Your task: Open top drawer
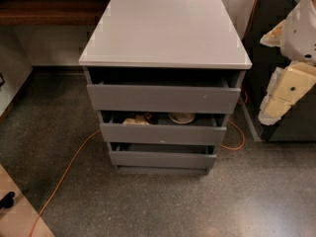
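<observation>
The grey cabinet [165,31] stands in the middle of the camera view with three handleless grey drawers. The top drawer [163,98] is the widest. It is pulled out a little, with a dark gap showing above its front and a tiny white speck at the right of the front. The middle drawer [163,134] and the bottom drawer [162,159] are also slightly out. My gripper [276,102], cream-coloured, hangs at the right edge of the view, to the right of the cabinet and apart from it, at about the height of the top drawer.
A bowl [181,117] and another small item [136,120] lie in the middle drawer. An orange cable [66,174] runs over the speckled floor at the left and behind the cabinet's right. A wooden shelf [44,9] is at the back left. A dark unit [291,127] stands at the right.
</observation>
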Robot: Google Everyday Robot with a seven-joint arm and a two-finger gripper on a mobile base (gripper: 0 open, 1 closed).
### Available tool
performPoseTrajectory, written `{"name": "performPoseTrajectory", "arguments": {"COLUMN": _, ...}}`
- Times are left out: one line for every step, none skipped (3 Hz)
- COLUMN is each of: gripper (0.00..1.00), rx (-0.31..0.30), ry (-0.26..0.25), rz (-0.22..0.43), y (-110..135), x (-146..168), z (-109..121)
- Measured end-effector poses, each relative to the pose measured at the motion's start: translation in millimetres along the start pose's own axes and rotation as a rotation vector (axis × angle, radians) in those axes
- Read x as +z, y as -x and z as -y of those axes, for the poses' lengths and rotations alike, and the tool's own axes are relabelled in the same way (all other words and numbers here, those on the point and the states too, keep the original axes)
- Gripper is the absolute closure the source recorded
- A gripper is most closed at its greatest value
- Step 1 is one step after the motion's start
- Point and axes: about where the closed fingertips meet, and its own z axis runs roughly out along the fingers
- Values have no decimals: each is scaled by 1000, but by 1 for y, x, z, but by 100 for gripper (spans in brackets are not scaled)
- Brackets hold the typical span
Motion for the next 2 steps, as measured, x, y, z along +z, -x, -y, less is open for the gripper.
{"name": "performPoseTrajectory", "arguments": {"gripper": 0, "rx": -14, "ry": -43, "rz": 66, "y": 13, "x": 11, "z": 29}}
{"name": "performPoseTrajectory", "arguments": {"gripper": 0, "rx": -29, "ry": -68, "rz": 104, "y": 22, "x": 30, "z": 49}}
